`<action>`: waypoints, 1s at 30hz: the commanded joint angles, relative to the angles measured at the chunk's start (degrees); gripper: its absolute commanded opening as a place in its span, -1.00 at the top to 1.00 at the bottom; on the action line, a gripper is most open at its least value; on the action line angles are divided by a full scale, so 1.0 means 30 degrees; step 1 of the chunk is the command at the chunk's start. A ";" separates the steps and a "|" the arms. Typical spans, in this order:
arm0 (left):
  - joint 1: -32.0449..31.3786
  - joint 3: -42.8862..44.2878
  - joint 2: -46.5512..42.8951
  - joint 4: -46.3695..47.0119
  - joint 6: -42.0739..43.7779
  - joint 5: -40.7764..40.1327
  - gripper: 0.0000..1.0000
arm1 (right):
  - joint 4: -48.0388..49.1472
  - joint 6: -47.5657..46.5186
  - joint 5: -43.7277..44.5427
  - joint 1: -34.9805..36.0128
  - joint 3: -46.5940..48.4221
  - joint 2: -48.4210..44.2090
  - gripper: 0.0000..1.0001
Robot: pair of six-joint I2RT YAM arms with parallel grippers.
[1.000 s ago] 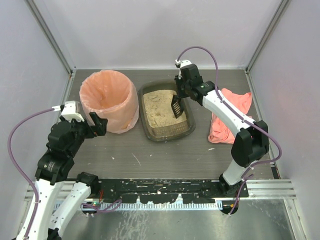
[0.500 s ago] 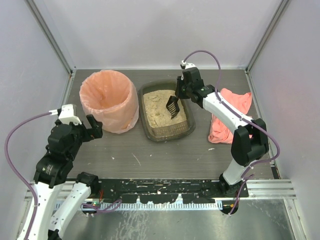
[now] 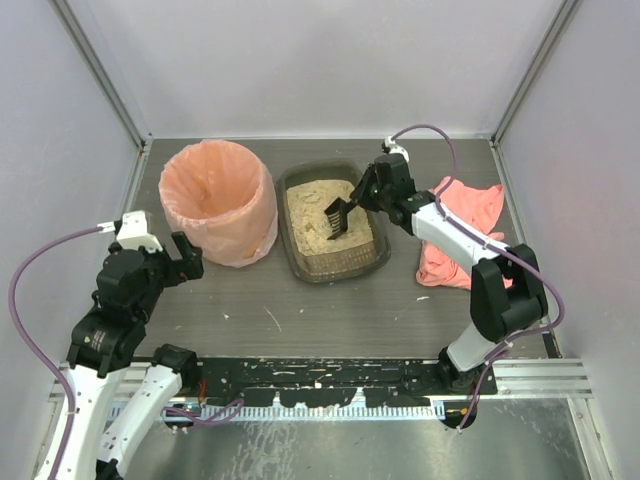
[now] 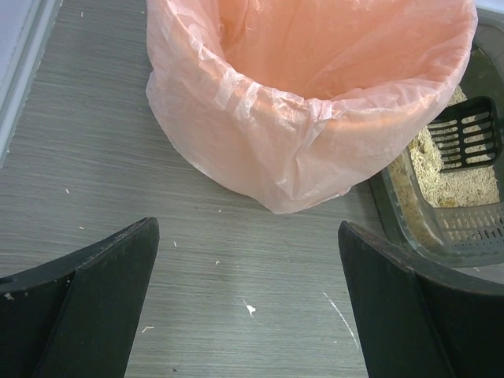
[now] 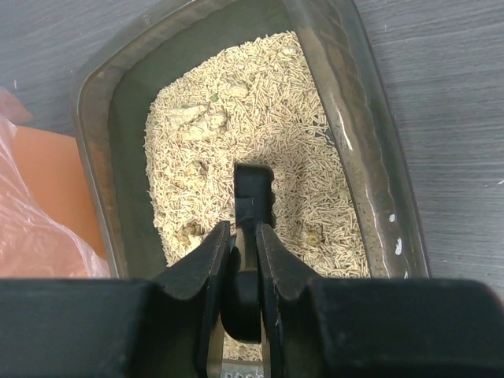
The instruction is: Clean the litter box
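— Right gripper (image 5: 240, 236), what's it got?
— Jaws pinched nearly together on the handle of a black slotted scoop (image 3: 337, 213). Firm hold, handle runs straight out btw the two fingers.
— And the scoop's head?
— Angled down over the litter (image 5: 205, 165), approx. mid-tray, a bit toward the right wall. Can't tell if it's touching the grains or just above them.
— Where's the litter box (image 3: 335, 268) itself?
— Flat on the table (image 3: 300, 310), back-centre. Dark olive-brown, rounded corners. Beige pellets spread across the bottom, w/ a few paler lumps (image 5: 197, 120) among them.
— Anything next to it?
— Round bin (image 3: 215, 200) lined w/ a peach-pink bag, just beside it on the left; the plastic hangs down over the outside. On the other side there's a crumpled pink cloth (image 3: 462, 232), w/ the right arm's forearm passing over it.
— Left gripper (image 4: 246, 228)?
— Jaws spread wide, nothing btw them. It's high over bare tabletop on the near side of the bin, pointing at it, apart from bin and tray both.
— Mess on the table?
— A few white specks on the grey wood-grain, from what I can make out.
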 commanded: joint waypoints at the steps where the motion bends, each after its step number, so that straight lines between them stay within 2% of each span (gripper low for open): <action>1: 0.0100 0.0341 -0.0274 0.0375 -0.0120 -0.0372 -0.96 | 0.1057 0.2654 -0.0478 0.0378 -0.1208 -0.0616 0.98; 7: 0.0097 0.0354 -0.0097 0.0311 -0.0122 -0.0192 -0.96 | 0.2976 0.4348 0.1158 0.0350 -0.3222 -0.1740 0.98; 14: 0.0107 0.0365 -0.0120 0.0204 -0.0137 -0.0424 -0.96 | 0.4324 0.5451 0.1432 0.0305 -0.4574 -0.2140 0.98; 21: 0.0090 0.0370 0.0004 0.0231 -0.0173 -0.0233 -0.96 | 0.6114 0.6406 0.0439 0.0063 -0.5741 -0.1945 0.98; 25: 0.0104 0.0367 0.0003 0.0191 -0.0152 -0.0270 -0.96 | 0.5375 0.5797 -0.0291 -0.0492 -0.5444 -0.1747 0.98; 28: 0.0079 0.0320 -0.0123 0.0253 -0.0217 -0.0300 -0.96 | 0.6524 0.6313 -0.0474 -0.1028 -0.6600 -0.2563 0.98; 30: 0.0085 0.0336 -0.0086 0.0269 -0.0183 -0.0298 -0.96 | 0.6464 0.6296 -0.1255 -0.0796 -0.6241 -0.2157 0.98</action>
